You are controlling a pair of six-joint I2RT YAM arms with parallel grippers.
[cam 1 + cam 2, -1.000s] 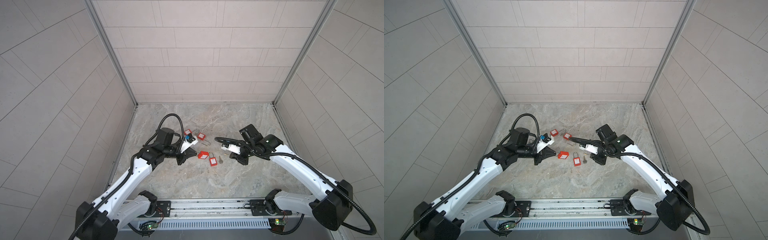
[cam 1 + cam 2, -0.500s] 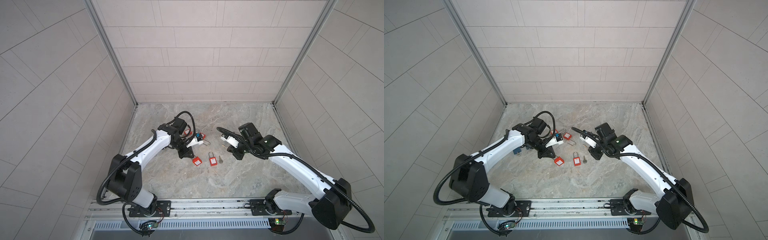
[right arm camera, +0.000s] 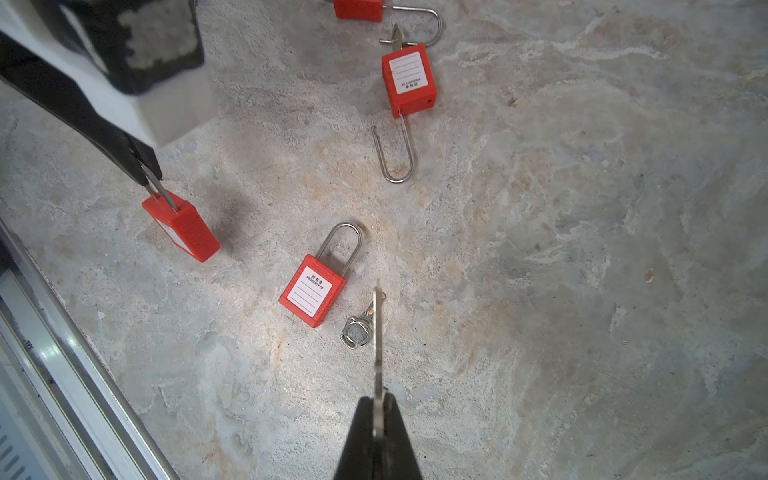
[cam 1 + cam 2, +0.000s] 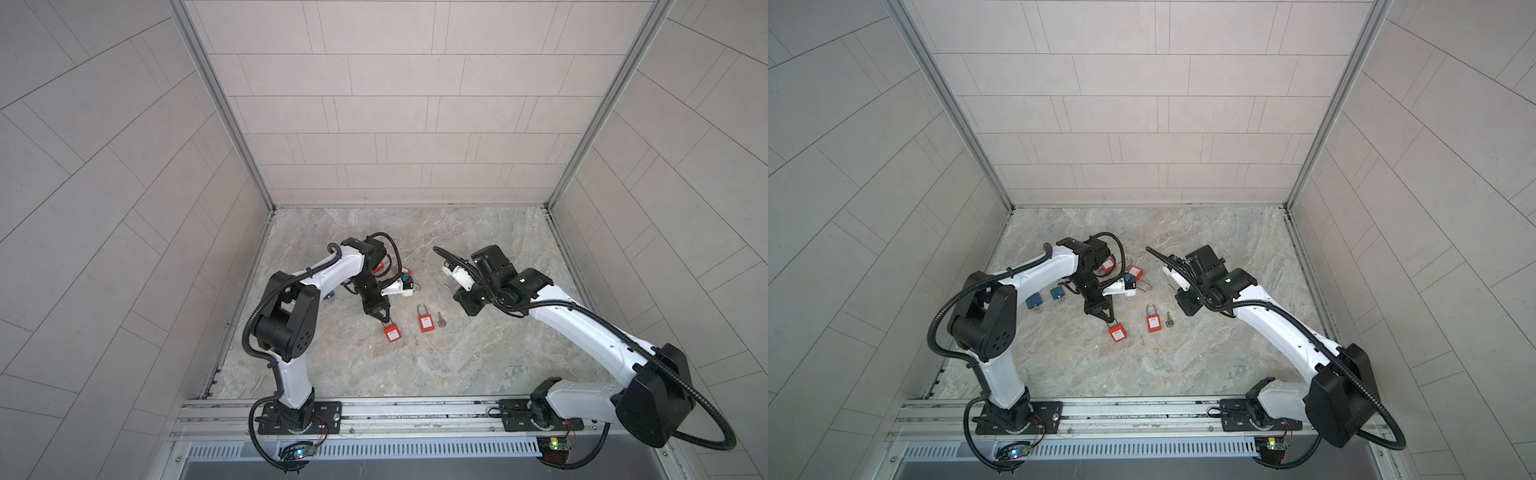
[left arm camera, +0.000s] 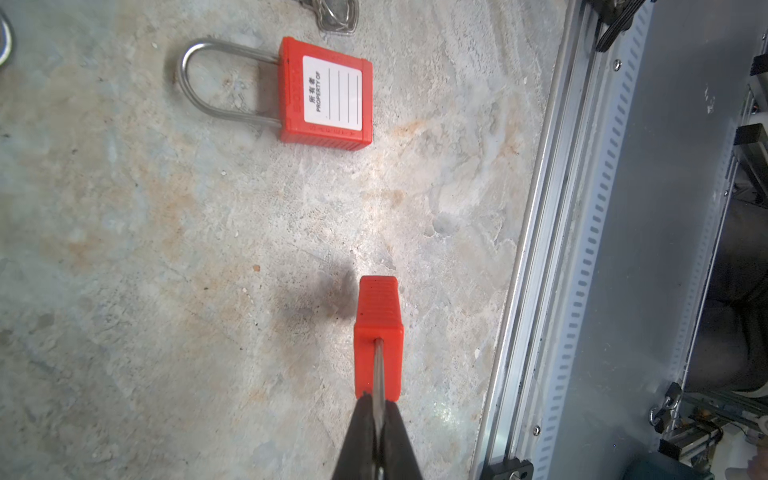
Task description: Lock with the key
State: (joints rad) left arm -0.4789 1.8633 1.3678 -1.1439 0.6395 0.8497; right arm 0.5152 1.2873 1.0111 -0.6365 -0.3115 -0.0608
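**Left side.** Left pincer [image 5: 376,405] pressed together on the steel shackle of a red padlock [image 5: 378,332]. The body hangs below the tips, tilted. Cannot tell whether its lower end touches the table [image 3: 540,249], nor whether the shackle is seated; the tips hide it. In both top views the padlock [image 4: 392,332] sits at approx. 8 o'clock of a spare padlock [image 4: 424,322], near but apart.

**Centre.** Spare padlock flat on the table, label up, shackle closed. A loose key [image 3: 354,334] lies just beside it at 3 o'clock.

**Right side.** Right pincer [image 3: 377,401] pinching a key [image 3: 377,353] by the bow, blade forward and edge-on, above the loose key and apart from the held padlock.

**Handling, assessed.**
- Padlock: rigid plastic shell, dense for its size, not fragile. The shackle is thin, smooth and round, so the body is likely to swing or swivel under insertion force. The ribbed body flanks would give a steadier hold.
- Key: light, stiff, flat, slippery metal. A bow grip is correct, but the key is liable to twist if the blade meets the keyway off-axis.
- Keyway presumably on the end face opposite the shackle; not visible.
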